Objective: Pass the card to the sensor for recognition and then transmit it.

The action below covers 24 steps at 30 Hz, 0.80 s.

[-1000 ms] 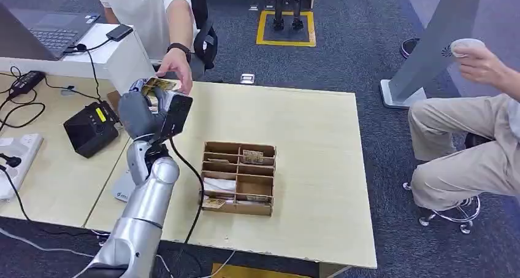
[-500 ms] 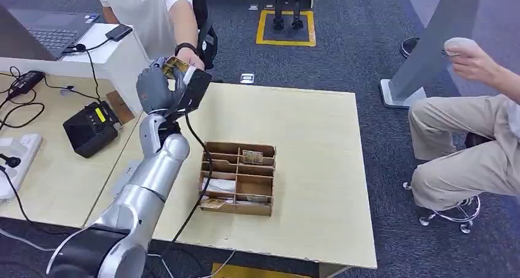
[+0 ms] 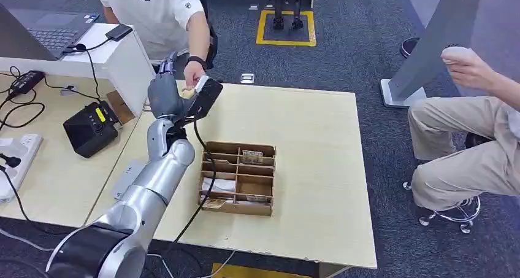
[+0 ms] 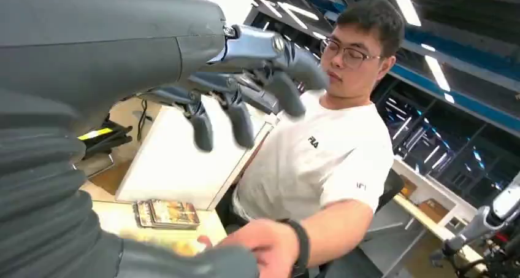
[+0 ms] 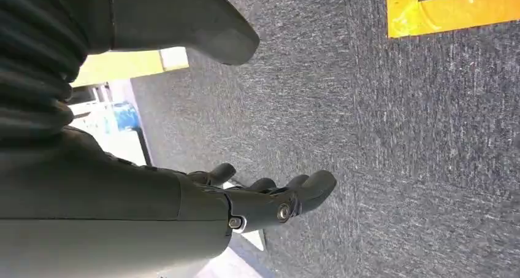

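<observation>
Pale wood-grain rectangular tabletop [image 3: 306, 167] is seen w/ brown cardboard divider box [image 3: 238, 178] at its centre; black boxy sensor unit [image 3: 92, 128] w/ yellow label to its left. Dark grey left hand [image 3: 164, 95] on silver arm at its far-left corner; person's white tee [image 3: 150, 11] beyond. Dark grey speckled carpet [image 3: 355, 51] w/ yellow square outline [image 3: 286, 27] behind it.

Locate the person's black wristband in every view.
Head view: black wristband on the person's forearm, just beyond the left hand.
Left wrist view: black wristband on the forearm reaching toward the camera.
Right wrist view: not in it.
Shared landmark: white T-shirt.
</observation>
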{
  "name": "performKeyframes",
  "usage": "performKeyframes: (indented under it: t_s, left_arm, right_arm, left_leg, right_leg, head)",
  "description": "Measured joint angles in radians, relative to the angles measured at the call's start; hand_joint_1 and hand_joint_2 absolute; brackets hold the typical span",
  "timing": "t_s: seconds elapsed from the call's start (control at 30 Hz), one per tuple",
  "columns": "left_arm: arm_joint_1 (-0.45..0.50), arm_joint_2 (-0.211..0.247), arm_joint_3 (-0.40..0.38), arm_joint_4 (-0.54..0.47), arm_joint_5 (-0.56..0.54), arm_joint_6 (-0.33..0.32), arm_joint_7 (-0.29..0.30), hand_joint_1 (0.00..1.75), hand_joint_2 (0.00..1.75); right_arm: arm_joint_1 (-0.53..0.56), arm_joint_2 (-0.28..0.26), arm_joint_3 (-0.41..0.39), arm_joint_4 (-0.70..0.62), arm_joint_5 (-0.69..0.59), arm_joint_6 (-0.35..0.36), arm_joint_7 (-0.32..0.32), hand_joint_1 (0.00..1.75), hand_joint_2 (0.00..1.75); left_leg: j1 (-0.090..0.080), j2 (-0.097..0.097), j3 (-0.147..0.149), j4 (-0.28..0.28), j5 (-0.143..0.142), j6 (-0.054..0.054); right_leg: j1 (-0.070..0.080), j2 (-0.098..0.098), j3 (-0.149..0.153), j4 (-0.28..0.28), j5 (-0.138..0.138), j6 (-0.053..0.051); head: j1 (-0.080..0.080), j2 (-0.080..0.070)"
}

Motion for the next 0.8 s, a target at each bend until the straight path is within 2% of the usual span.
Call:
performKeyframes:
  t_s: [0.37, 0.5, 0.63, 0.8]
  left_arm:
    - [0.004, 0.006, -0.008, 0.014, 0.015, -0.005, 0.002, 0.00, 1.75]
    - [0.030, 0.014, -0.018, 0.010, 0.094, -0.003, -0.029, 0.00, 1.75]
    - [0.115, 0.027, -0.024, -0.080, 0.210, -0.017, -0.092, 0.00, 1.75]
    - [0.305, 0.061, -0.060, -0.329, 0.416, -0.129, -0.203, 0.00, 1.75]
  right_arm:
    - [0.000, 0.000, 0.001, 0.002, 0.000, 0.000, 0.001, 0.00, 1.75]
    - [0.000, 0.000, 0.001, 0.002, 0.000, 0.001, 0.003, 0.00, 1.75]
    - [0.002, 0.002, -0.001, -0.002, 0.000, 0.011, 0.003, 0.00, 1.75]
    - [0.008, 0.020, -0.021, -0.041, 0.000, 0.038, 0.000, 0.00, 1.75]
  left_leg:
    - [0.000, 0.000, 0.000, 0.000, 0.000, 0.000]
    - [0.000, 0.000, 0.000, 0.000, 0.000, 0.000]
    - [0.000, 0.001, 0.000, 0.000, 0.000, 0.000]
    - [0.000, 0.002, -0.001, -0.001, -0.001, 0.000]
  right_leg:
    - [0.000, 0.000, 0.000, 0.000, 0.000, 0.000]
    - [0.000, 0.000, 0.000, 0.000, 0.000, 0.000]
    - [0.000, 0.001, 0.000, 0.000, 0.000, 0.000]
    - [0.000, 0.001, -0.002, 0.000, -0.001, 0.000]
  head:
    - [0.000, 0.000]
    - [0.000, 0.000]
    - [0.000, 0.000]
    - [0.000, 0.000]
